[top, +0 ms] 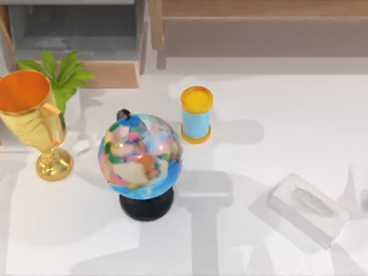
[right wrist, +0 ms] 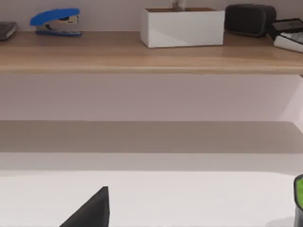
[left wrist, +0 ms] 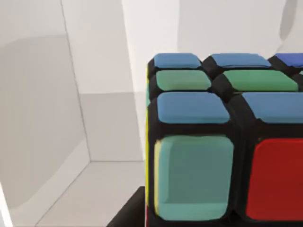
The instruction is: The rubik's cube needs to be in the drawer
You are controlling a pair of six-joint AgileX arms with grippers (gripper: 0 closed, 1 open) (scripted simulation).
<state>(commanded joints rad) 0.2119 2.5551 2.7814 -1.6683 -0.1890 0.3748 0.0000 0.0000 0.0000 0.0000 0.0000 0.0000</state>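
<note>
The rubik's cube (left wrist: 222,142) is very close in the left wrist view, showing blue, green, teal and red stickers on a black grid. My left gripper is shut on it; one dark finger (left wrist: 127,212) shows at its lower edge, with white surfaces behind. The drawer (top: 75,34) stands open at the table's back left, with a grey inside and a light wooden front panel (top: 109,75). A dark wedge of my right gripper's finger (right wrist: 90,210) shows in the right wrist view, above the white tabletop.
A globe (top: 141,158) on a black base stands mid-table. A gold trophy (top: 34,115) and a green plant (top: 60,72) stand left, in front of the drawer. A yellow-lidded blue can (top: 196,115), a white tissue box (top: 307,210) and a wooden ledge (top: 259,11) are further right.
</note>
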